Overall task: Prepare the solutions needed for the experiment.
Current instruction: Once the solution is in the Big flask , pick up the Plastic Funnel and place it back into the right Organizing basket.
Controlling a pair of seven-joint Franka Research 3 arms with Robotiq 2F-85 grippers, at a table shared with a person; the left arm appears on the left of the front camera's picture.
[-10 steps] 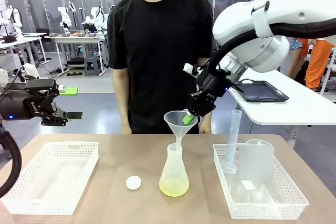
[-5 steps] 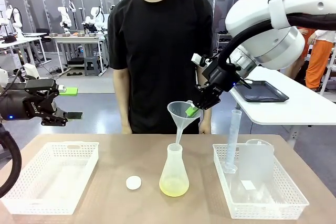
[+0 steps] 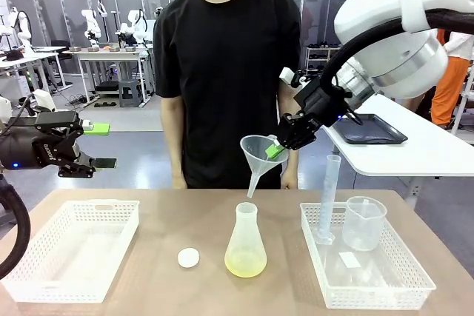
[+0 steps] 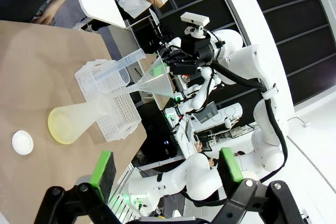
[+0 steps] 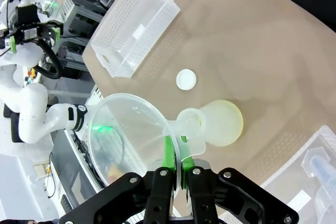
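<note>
Funnel [image 3: 256,151] hangs clamped in right end effector [image 3: 275,152] above flask [image 3: 245,231] holding yellow-green solutions [image 3: 245,264]; left end effector [image 3: 100,146] gapes.

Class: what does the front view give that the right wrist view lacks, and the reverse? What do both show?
Front view: the beaker in the right basket, and the gap between the funnel's spout and the flask's neck. Right wrist view: the funnel's bowl from above, the right gripper shut on its rim. Both: the flask's yellow-green solution, white cap, left basket.
</note>
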